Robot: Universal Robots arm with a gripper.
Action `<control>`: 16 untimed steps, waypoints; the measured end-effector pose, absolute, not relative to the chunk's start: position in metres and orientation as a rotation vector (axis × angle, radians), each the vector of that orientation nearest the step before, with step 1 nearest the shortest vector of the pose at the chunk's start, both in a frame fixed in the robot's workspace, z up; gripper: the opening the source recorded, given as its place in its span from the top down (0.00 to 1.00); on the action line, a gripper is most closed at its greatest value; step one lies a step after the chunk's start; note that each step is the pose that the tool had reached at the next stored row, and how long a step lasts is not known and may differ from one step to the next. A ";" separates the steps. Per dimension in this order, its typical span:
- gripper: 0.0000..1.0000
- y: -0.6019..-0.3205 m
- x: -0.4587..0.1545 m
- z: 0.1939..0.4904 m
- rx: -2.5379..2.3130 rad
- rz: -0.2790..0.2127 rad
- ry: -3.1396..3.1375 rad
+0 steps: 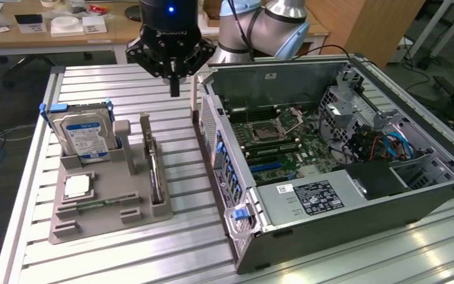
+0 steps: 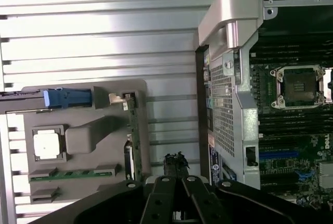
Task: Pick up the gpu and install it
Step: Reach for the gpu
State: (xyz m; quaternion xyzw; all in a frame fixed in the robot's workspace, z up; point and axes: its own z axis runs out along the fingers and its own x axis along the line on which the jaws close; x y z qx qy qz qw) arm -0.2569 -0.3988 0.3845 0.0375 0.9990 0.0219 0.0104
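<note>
The claw is clenched shut, its fingers pressed together with nothing held between them. It is pointed straight down from the arm and is hung over the slatted table, just beside the back corner of the open computer case. The gpu is stood on edge in a grey tray near the case's rear panel, well apart from the claw. A hard drive and a chip are kept in the same tray, farther from the case.

I can't read any words here: the print on the hard drive's blue label and the computer's sticker is too tiny.
</note>
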 end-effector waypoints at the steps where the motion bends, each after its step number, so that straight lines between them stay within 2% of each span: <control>1: 0.89 -0.399 -0.259 0.384 0.117 0.068 3.118; 16: 0.89 -0.399 -0.299 0.380 0.117 0.068 3.124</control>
